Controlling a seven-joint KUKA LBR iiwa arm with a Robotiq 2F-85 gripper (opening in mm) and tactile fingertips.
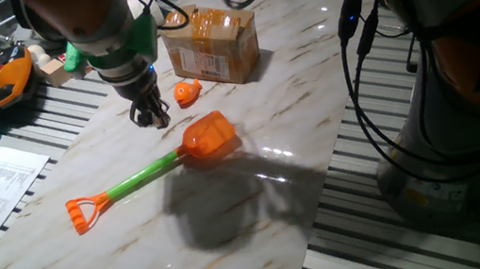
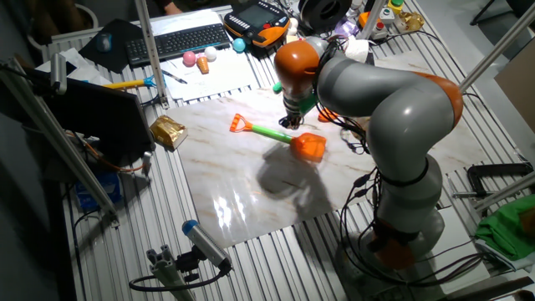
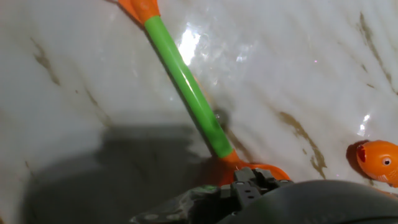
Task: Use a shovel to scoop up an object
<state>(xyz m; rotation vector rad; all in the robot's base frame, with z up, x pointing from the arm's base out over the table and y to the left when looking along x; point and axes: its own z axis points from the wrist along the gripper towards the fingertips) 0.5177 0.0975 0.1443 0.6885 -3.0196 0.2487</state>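
Two toys lie on the marble table: the shovel and, beyond its blade, the object. Between them hovers the gripper, seemingly closed and empty.

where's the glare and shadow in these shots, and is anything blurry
One fixed view: white glare streaks on the marble table right of the shovel, a dark shadow below its blade. The other fixed view: glare patch near the table's front edge, shadow below the shovel. Hand view: bright glare beside the green shaft, broad shadow lower left, and the tool at the bottom is soft; the object is cut by the right edge.
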